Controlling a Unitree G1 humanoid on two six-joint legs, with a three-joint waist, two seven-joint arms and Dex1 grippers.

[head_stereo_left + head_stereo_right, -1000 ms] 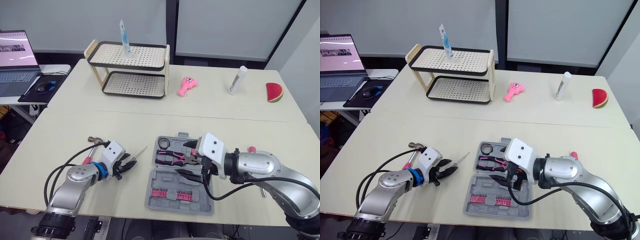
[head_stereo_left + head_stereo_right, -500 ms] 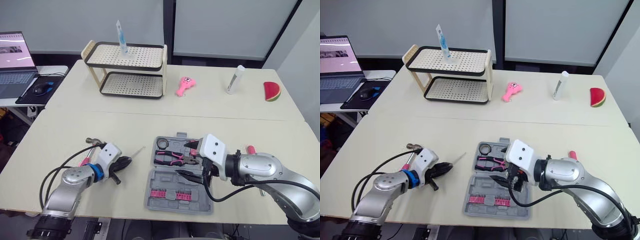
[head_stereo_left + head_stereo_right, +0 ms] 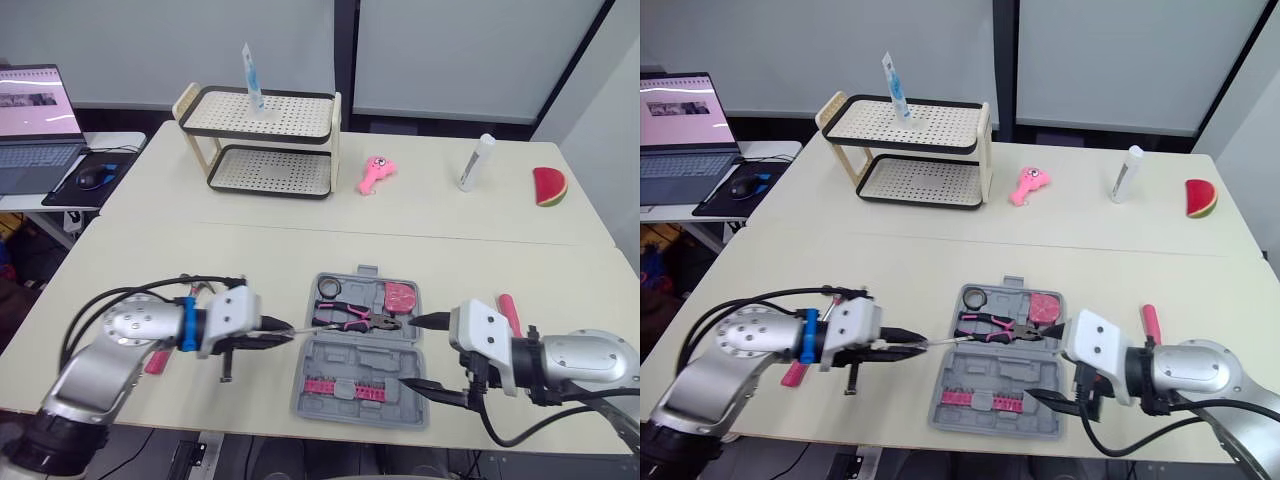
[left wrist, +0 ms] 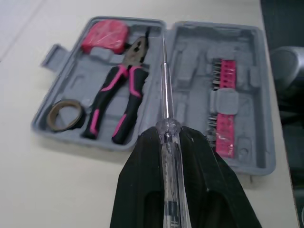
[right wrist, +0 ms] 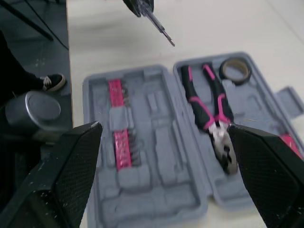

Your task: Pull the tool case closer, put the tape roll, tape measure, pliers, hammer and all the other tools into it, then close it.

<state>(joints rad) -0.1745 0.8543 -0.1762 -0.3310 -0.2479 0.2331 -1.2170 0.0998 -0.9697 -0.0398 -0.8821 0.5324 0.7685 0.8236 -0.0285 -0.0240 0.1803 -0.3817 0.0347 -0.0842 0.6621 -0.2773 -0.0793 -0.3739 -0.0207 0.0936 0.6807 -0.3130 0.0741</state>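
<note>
Pointing at tool case (image 3: 345,362), screwdriver (image 4: 164,88) in left jaws.

The open tool case (image 3: 985,372) is lying near the worktop's (image 3: 940,260) front edge, with pliers (image 3: 985,326), tape roll (image 3: 974,297) and pink tape measure (image 3: 1043,307) sitting inside. The left end effector (image 3: 908,343) is gripping a screwdriver (image 3: 942,341), its shaft pointing at the case. The right end effector (image 3: 1052,365) is hanging spread wide at the case's right side.

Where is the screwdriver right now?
In the left eye view, the screwdriver sits in the left gripper, left of the tool case, its tip pointing toward the pliers.
</note>
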